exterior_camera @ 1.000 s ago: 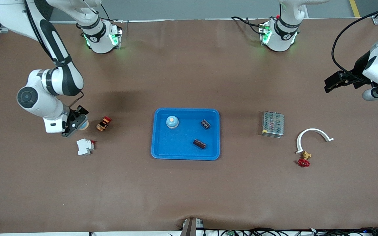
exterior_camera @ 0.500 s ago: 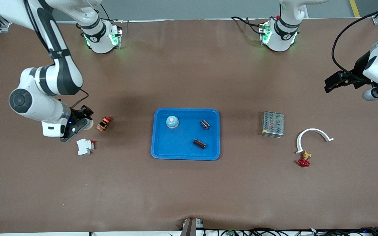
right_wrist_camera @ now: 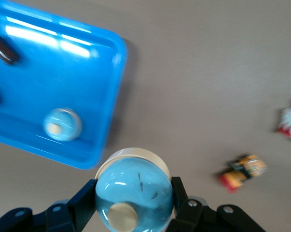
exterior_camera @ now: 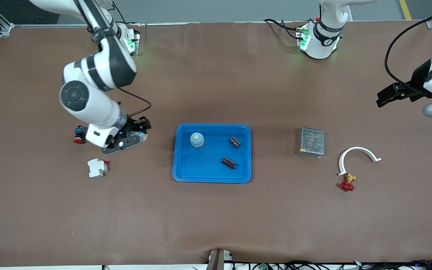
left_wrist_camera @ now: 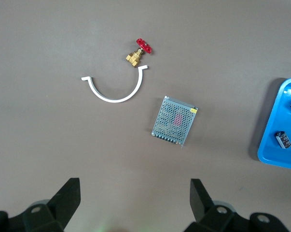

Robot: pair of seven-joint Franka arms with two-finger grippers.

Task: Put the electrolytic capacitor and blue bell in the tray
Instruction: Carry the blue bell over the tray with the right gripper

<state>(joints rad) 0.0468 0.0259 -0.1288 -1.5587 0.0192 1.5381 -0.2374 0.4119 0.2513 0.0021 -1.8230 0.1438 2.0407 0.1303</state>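
Note:
The blue tray (exterior_camera: 205,168) lies mid-table and holds one blue bell (exterior_camera: 197,139) and two dark electrolytic capacitors (exterior_camera: 234,142) (exterior_camera: 228,163). My right gripper (exterior_camera: 140,135) hovers over the table just off the tray's edge toward the right arm's end. It is shut on a second blue bell (right_wrist_camera: 134,191), with one finger on each side of the dome. The right wrist view shows the tray (right_wrist_camera: 63,72) with its bell (right_wrist_camera: 62,124) inside. My left gripper (left_wrist_camera: 135,193) waits open and empty, high over the left arm's end of the table (exterior_camera: 399,93).
A red push button (exterior_camera: 78,136) and a white breaker (exterior_camera: 97,167) lie near the right arm. An orange-red part (right_wrist_camera: 242,171) lies under that arm. A mesh power supply (exterior_camera: 312,141), a white arc (exterior_camera: 358,154) and a red-handled valve (exterior_camera: 348,182) lie toward the left arm's end.
The right arm has carried the blue bell from beside the breaker toward the tray, uncovering the red push button. The left arm has shifted slightly.

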